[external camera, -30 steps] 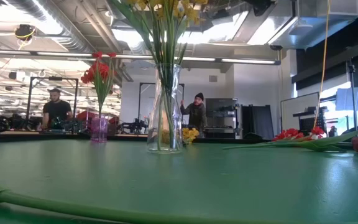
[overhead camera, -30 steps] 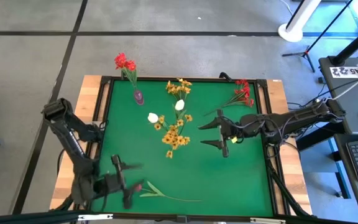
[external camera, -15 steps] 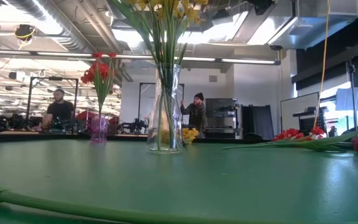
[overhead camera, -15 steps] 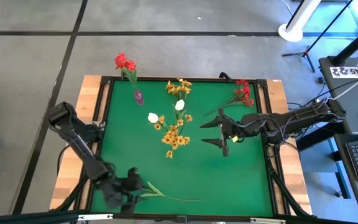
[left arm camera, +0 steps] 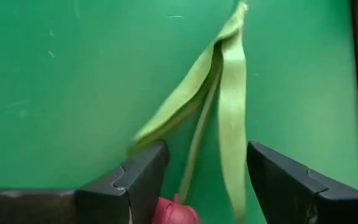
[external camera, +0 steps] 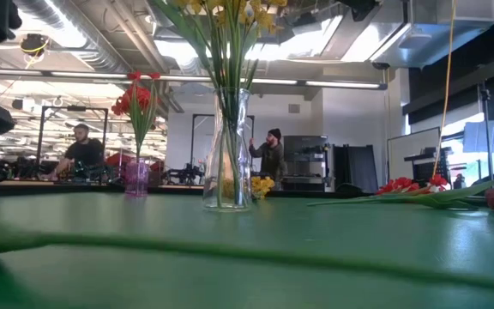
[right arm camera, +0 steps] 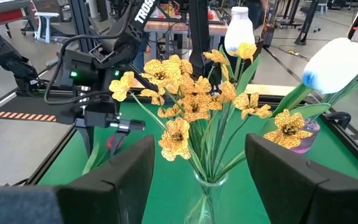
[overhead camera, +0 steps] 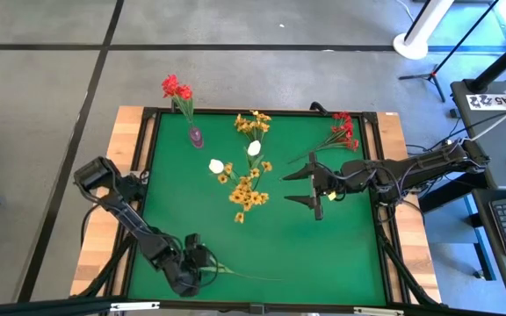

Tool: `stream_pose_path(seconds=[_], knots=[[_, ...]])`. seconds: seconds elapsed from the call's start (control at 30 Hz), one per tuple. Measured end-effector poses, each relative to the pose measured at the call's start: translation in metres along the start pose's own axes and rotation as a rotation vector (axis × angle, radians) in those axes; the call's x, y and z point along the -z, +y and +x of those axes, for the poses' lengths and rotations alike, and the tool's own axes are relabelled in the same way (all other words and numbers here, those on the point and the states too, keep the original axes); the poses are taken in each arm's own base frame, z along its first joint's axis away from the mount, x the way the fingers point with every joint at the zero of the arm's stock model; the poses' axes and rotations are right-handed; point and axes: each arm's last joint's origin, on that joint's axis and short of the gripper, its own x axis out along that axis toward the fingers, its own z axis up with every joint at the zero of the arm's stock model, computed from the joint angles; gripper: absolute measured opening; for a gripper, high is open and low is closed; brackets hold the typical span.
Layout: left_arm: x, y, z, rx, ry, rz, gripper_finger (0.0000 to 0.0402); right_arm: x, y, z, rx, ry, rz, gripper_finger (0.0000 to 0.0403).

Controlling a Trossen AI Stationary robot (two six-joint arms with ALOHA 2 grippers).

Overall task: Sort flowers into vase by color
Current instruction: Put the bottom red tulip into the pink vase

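The left gripper (overhead camera: 202, 261) sits low at the near edge of the green worktop (overhead camera: 341, 237), fingers spread wide astride a dark-red bud (left arm camera: 174, 212) and its green stem (overhead camera: 244, 276), gripping nothing. A second ago it hovered further left, beside the bud. The right gripper (overhead camera: 310, 190) stays put mid-worktop, wide open and empty, facing the clear vase (external camera: 227, 154) of yellow-orange and white flowers (right arm camera: 194, 102). Red flowers (overhead camera: 177, 89) stand in a purple vase (overhead camera: 196, 136); a red cluster (overhead camera: 342, 129) lies at the far right corner.
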Motion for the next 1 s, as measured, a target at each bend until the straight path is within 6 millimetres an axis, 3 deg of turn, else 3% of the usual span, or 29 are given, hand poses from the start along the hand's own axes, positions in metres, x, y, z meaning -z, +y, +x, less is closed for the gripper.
stream_pose_path(seconds=[0.2, 0.4, 0.47, 0.63, 0.83, 1.0], knots=[[0.004, 0.004, 0.004, -0.076, -0.001, 0.031, 0.0176, 0.000, 0.000, 0.000, 0.001, -0.001, 0.000, 0.0250], [0.000, 0.003, 0.001, -0.130, -0.006, 0.066, 0.0042, 0.000, 0.000, 0.000, 0.001, -0.001, 0.000, 0.0250], [-0.003, 0.002, -0.002, -0.159, 0.013, 0.078, 0.0014, 0.000, 0.000, 0.000, 0.002, -0.002, 0.000, 0.0250], [-0.016, -0.005, -0.027, -0.226, 0.064, 0.092, 0.0006, -0.006, 0.000, -0.003, -0.020, -0.047, 0.040, 0.0250], [-0.038, -0.015, -0.069, -0.227, 0.041, 0.073, 0.0003, -0.036, 0.002, -0.013, -0.141, -0.097, 0.096, 0.0250], [-0.059, -0.025, -0.104, -0.147, -0.019, 0.032, 0.0002, -0.056, 0.016, -0.018, -0.184, -0.089, 0.011, 0.0250]])
